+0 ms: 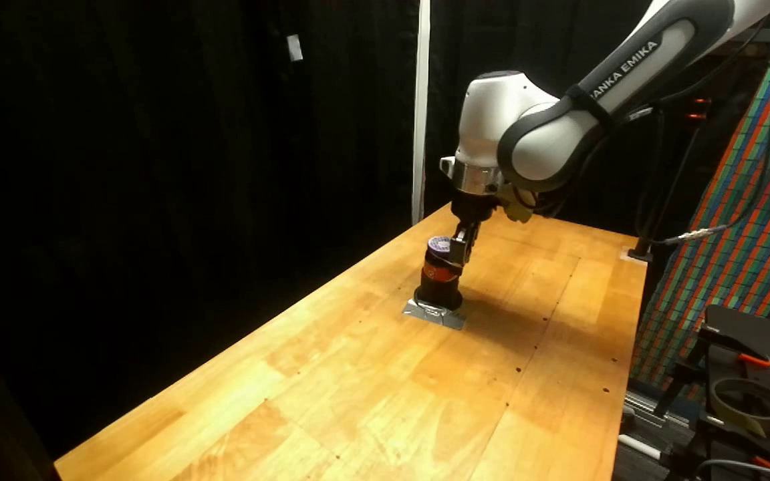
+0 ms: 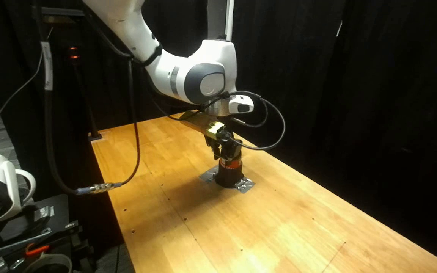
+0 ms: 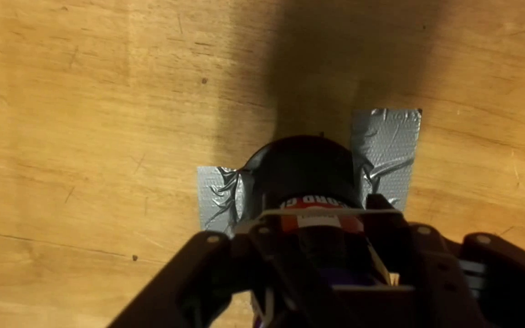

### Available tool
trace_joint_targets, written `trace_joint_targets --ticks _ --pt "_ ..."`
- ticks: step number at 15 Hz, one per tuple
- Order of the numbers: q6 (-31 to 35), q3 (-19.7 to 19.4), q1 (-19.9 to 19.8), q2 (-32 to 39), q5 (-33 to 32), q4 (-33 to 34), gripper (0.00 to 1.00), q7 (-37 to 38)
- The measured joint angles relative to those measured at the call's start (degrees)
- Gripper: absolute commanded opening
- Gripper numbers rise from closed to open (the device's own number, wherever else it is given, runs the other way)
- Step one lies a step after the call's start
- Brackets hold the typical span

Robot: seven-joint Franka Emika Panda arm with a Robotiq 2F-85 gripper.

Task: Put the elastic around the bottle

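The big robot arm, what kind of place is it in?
Probably a robot lab or workshop: the robot arm reaches over a wooden table, silver tape is stuck at the base of a bottle, and the black backdrop looks like curtains.

lab: robot arm [image 1: 495, 120], black curtains [image 1: 191, 147]

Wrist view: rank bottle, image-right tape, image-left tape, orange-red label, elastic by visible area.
1. Bottle, partly hidden by the jaws
2. Image-right tape
3. Image-left tape and orange-red label: unsure, they look alike and the label sits nearer the camera
4. Elastic, thin strands only
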Motion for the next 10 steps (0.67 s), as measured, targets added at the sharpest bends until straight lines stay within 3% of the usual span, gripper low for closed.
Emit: trace_joint_targets --ticks 1,4,5,8,10 --pt "3.85 -0.12 0.04 -1.39 -0.81 -3.06 0.13 0.79" --pt "16.68 -1.90 1.47 -5.49 -5.72 -12.62 0.05 4.93" --pt "21.54 -3.99 3.02 -6.83 -9.17 -15.99 0.08 7.66" --pt "33.97 -16.71 11.29 -10.36 -24.41 -24.37 0.12 18.80" --pt "38.15 -25.88 15.72 -11.98 -34.60 -25.74 0.12 25.06"
